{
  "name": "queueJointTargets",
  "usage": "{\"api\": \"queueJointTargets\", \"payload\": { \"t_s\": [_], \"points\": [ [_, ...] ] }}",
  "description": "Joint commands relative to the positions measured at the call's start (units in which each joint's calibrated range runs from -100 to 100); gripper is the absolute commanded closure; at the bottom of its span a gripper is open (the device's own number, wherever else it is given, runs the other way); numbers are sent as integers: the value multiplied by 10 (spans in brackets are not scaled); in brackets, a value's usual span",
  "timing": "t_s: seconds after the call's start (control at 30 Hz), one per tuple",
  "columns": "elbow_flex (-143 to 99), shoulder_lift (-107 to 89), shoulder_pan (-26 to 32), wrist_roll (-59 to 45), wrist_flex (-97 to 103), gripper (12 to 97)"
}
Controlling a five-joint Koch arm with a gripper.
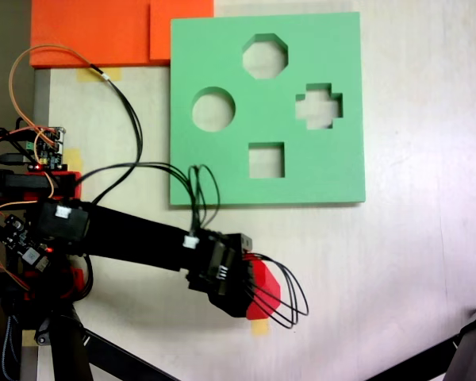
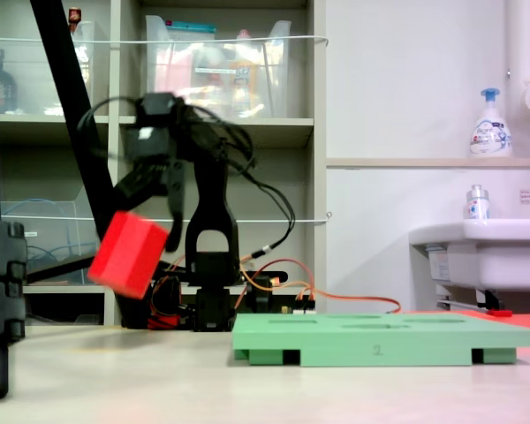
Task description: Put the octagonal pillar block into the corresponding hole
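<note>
The gripper [image 2: 146,212] is clamped on the octagonal pillar block [image 2: 129,253], held tilted above the table. It needs carrying to the corresponding hole [image 1: 265,55] and levelling; facet alignment probably matters, though blur hides the block's orientation.

From my remote station I counted one red block [image 2: 128,253] gripped between the fingers [image 2: 163,190] of my single arm's gripper [image 2: 146,216], one green board [image 1: 222,171] carrying four cutouts, among them one octagonal hole [image 1: 265,56], plus two orange slabs [image 1: 91,32] beyond the board.
</note>
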Motion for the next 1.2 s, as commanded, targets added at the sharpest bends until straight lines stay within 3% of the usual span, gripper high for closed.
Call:
{"api": "queueJointTargets", "payload": {
  "t_s": [0.0,0.2,0.47,1.17],
  "points": [
    [18,-91,28,28,-24,763],
    [18,-145,134,135,-24,764],
    [34,-36,258,236,-24,766],
    [449,453,324,309,79,767]
  ]
}}
